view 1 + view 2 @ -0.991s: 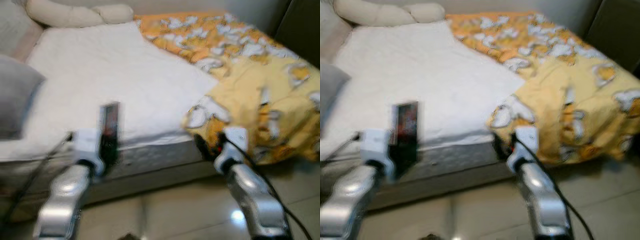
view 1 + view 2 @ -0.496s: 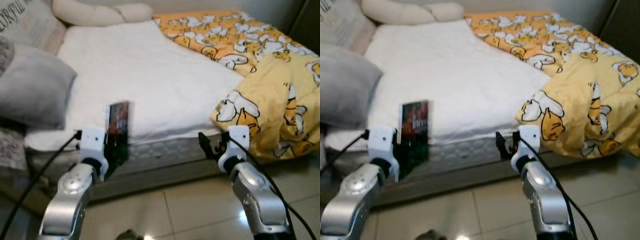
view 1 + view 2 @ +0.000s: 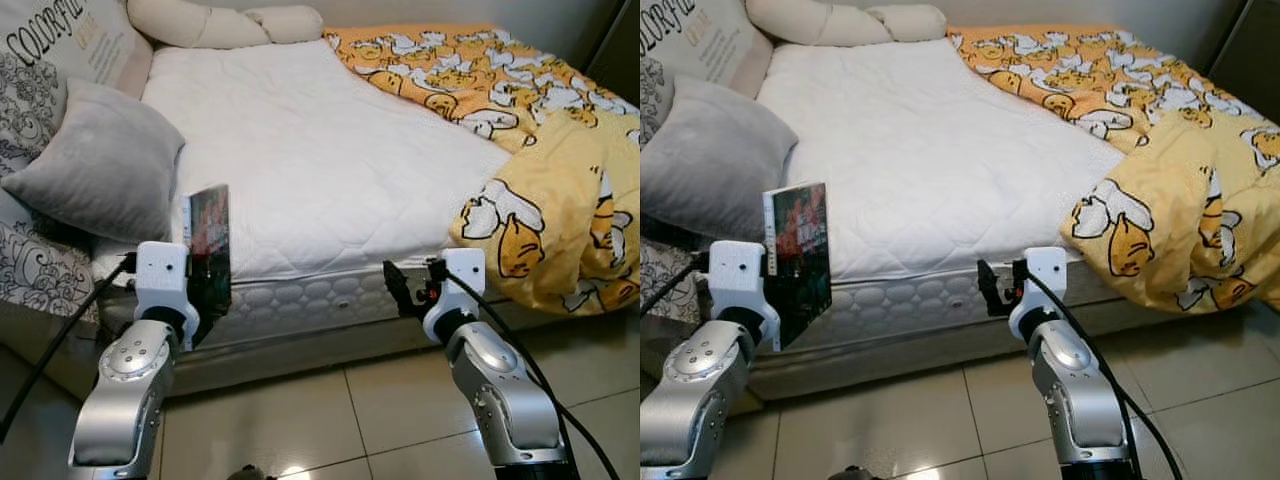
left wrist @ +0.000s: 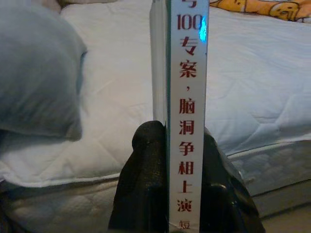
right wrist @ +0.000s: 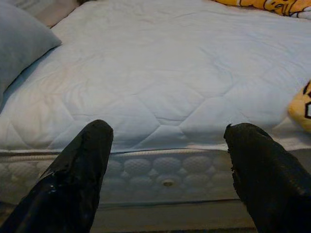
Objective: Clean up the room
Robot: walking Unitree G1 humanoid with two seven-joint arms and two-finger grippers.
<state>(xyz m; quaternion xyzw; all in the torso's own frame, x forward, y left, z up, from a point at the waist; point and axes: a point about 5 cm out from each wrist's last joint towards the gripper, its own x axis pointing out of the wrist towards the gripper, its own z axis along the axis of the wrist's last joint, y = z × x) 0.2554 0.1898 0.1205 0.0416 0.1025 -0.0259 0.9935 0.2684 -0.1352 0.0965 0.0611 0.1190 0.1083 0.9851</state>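
The left pincer is clamped on a book, held upright by its spine just in front of the bed, with a gray pillow past it on its outer side. The right pincer is spread apart with nothing in it, pointing at the mattress edge. To do this well, the robot should keep the book squeezed tight and straight so it does not slip while it is carried to where it belongs.
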